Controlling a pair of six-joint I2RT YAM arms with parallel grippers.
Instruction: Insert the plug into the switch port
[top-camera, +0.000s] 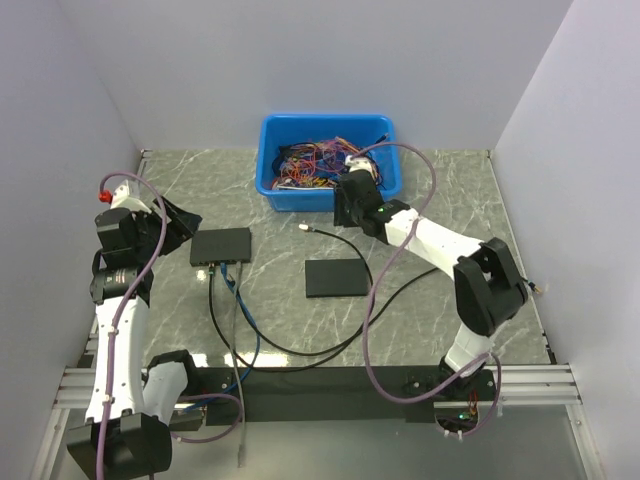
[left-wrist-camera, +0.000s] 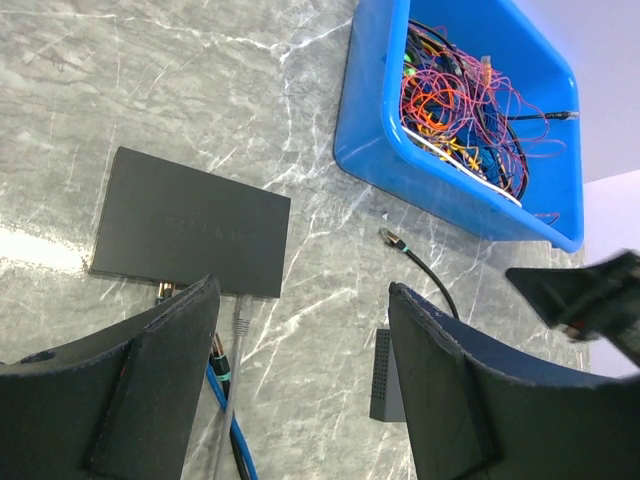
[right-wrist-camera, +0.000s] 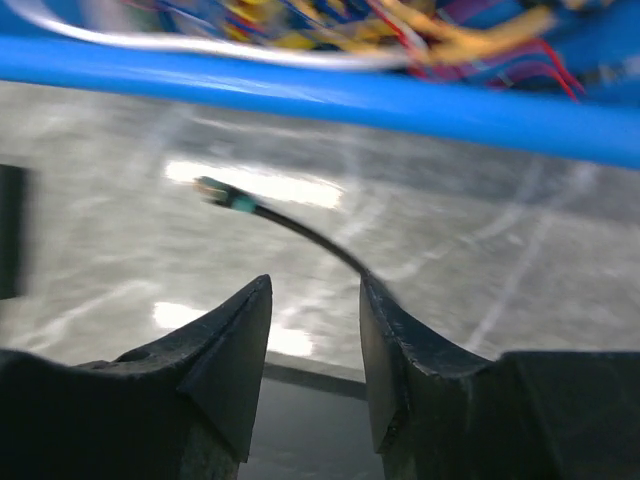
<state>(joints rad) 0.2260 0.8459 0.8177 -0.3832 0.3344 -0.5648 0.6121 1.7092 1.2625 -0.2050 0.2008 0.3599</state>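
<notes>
Plug (top-camera: 303, 228) lies flat and free on the surface (top-camera: 230, 190), between the switch (top-camera: 221, 245) and the right jaws. From those jaws it sits ahead and to the left, near them. In the right wrist view it lies beyond the fingertips, and its black cable (top-camera: 330, 232) runs back toward the gap between them. The plug's long axis runs roughly across the surface, with the tip toward the switch and the cable trailing toward the right arm. The right arm is clearly the nearer one.

Right jaws stand apart with a moderate gap and nothing clamped between them, though that view is blurred. Left jaws stand wide apart and empty, poised just beside the left end of the switch.

Port row (top-camera: 222, 264) runs along the near long edge of the switch, the edge facing the arm bases. Grey and blue leads (left-wrist-camera: 228, 400) already occupy some sockets. Which sockets are free cannot be told.

As it lies, the plug tip points at the switch's right end, not into the port row. After pickup the plug will probably need turning so that it enters from the near side.

Obstructions:
- Leads fan out from the port row across the approach path.
- Slab (top-camera: 338, 277) lies near the plug on its near side, apart from it.
- Bin (top-camera: 328, 160) stands close on the far side of the right jaws.
</notes>
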